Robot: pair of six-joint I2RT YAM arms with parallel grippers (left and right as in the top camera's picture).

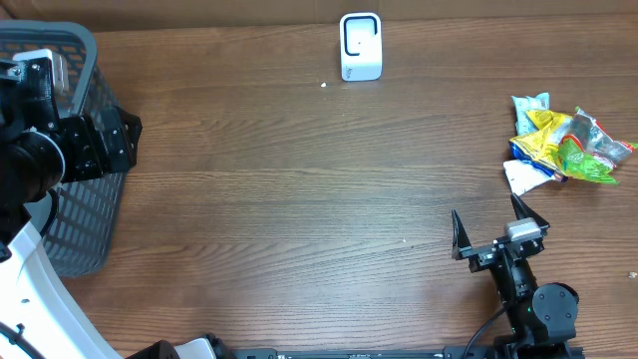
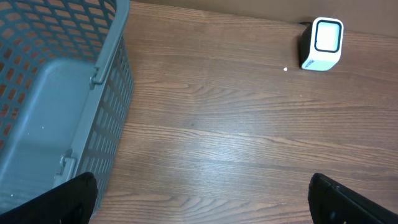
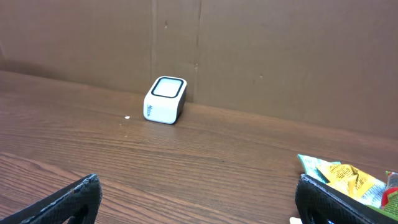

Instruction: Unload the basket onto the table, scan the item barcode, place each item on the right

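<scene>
Snack packets — partly off-frame, right

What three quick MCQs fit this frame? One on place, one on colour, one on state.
1. Where does the white box-shaped scanner stand?
A. At the far edge of the wooden table, near mid-width
B. Inside the basket
C. On the packet pile

2. What colour is the mesh plastic basket?
A. Red
B. Grey
C. Yellow

3. How is the right claw?
A. Shut on a packet
B. Shut on the scanner
C. Open, holding nothing

Key:
1 A, the scanner sits alone at the far edge.
2 B, its lattice walls show grey in the overhead and left wrist views.
3 C, its jaws stand wide apart over bare wood, short of the colourful foil snack packets.
</scene>
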